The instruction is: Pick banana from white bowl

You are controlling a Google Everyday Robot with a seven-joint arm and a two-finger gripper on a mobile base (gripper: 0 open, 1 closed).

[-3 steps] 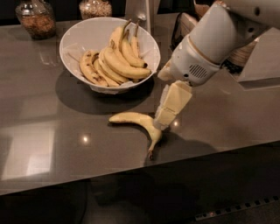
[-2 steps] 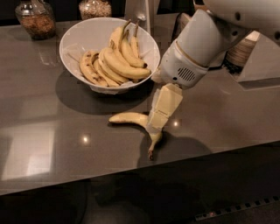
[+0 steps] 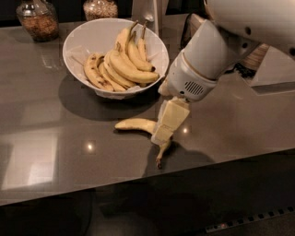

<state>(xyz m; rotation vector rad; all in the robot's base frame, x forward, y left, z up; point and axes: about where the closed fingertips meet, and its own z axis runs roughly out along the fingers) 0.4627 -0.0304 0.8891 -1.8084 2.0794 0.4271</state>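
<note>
A single loose yellow banana (image 3: 135, 124) lies on the dark counter, in front of the white bowl (image 3: 87, 39) and outside it. Its dark-tipped stem (image 3: 159, 162) points toward the counter's front edge. The bowl holds a cluster of brown-speckled bananas (image 3: 120, 64). My gripper (image 3: 163, 136) reaches down from the white arm (image 3: 207, 60) at the right and sits right over the middle of the loose banana, hiding that part of it.
Two glass jars (image 3: 38, 18) (image 3: 100, 8) stand at the back left of the counter. A white upright object (image 3: 150, 11) is behind the bowl. A pale flat slab (image 3: 276, 69) lies at the right. The counter's front edge (image 3: 184, 168) is just beyond the banana's stem.
My arm and gripper have moved left and slightly down, onto the middle of the loose banana. The banana and the bowl have not moved.
</note>
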